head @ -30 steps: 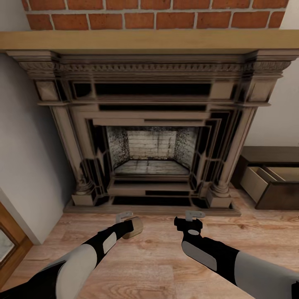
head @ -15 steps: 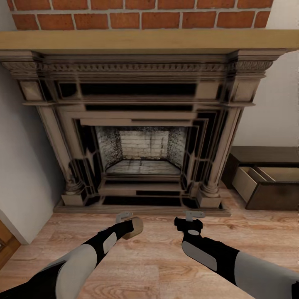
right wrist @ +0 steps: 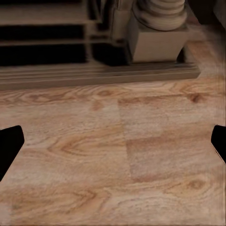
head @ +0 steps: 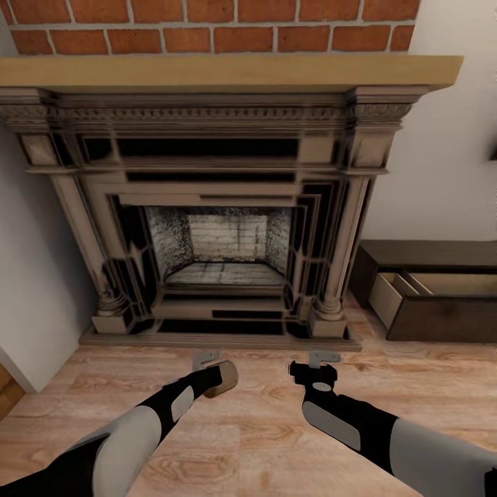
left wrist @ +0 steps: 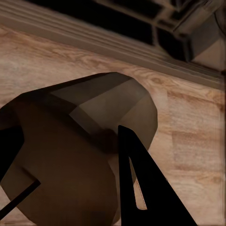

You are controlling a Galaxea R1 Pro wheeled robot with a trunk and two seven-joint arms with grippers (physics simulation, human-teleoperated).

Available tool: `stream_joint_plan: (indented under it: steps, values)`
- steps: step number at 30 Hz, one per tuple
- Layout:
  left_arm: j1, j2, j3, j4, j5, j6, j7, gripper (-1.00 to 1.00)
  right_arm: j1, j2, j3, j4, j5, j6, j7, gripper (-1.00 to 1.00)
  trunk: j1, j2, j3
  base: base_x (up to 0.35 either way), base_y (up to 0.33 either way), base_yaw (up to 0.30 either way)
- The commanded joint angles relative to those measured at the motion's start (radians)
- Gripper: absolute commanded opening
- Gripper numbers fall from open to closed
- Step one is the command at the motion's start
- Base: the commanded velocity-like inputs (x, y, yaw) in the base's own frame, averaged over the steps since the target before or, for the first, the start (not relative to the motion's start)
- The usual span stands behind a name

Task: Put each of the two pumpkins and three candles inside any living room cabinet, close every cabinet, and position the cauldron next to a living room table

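Ahead: an ornate beige fireplace (head: 207, 228) fills the wall, with a pale wooden mantel shelf (head: 228, 71) and red brick (head: 207, 24) above it.
Floor: light wood planks (head: 262, 428) run from the hearth toward the robot.
Left gripper (head: 215, 373): clamped on a candle (head: 222, 379), a stubby grey-beige cylinder held low over the floor; in the left wrist view the candle (left wrist: 80, 160) sits between the dark fingers (left wrist: 146, 188).
Right gripper (head: 319, 366): fingers spread apart, holding nothing, above bare planks just in front of the hearth step.
Cabinet (head: 435, 286): low and dark brown, right of the fireplace against the wall, one drawer (head: 397, 293) pulled open, its pale inside showing.
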Motion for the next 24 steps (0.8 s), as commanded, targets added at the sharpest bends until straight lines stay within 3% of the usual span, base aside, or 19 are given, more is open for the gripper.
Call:
stream_joint_plan:
  steps: [1, 8, 24]
  values:
    - [-0.001, 0.000, 0.009, -0.001, -0.008, 0.001, -0.003, -1.00, -0.001, -0.001, 0.004, 0.002, -0.006, -0.003, -0.003, 1.00, -0.001, -0.001, -0.001, -0.189, -0.281, 0.000]
    - [-0.001, 0.000, 0.009, -0.001, -0.008, 0.001, -0.002, -1.00, -0.001, 0.001, 0.004, 0.018, -0.006, -0.003, -0.002, 1.00, -0.001, -0.001, -0.001, -0.087, -0.306, 0.000]
    - [-0.001, 0.000, 0.009, -0.001, -0.007, 0.002, -0.001, -1.00, -0.002, 0.012, 0.007, 0.017, -0.004, -0.004, -0.002, 1.00, -0.001, -0.001, -0.001, 0.046, -0.329, 0.000]
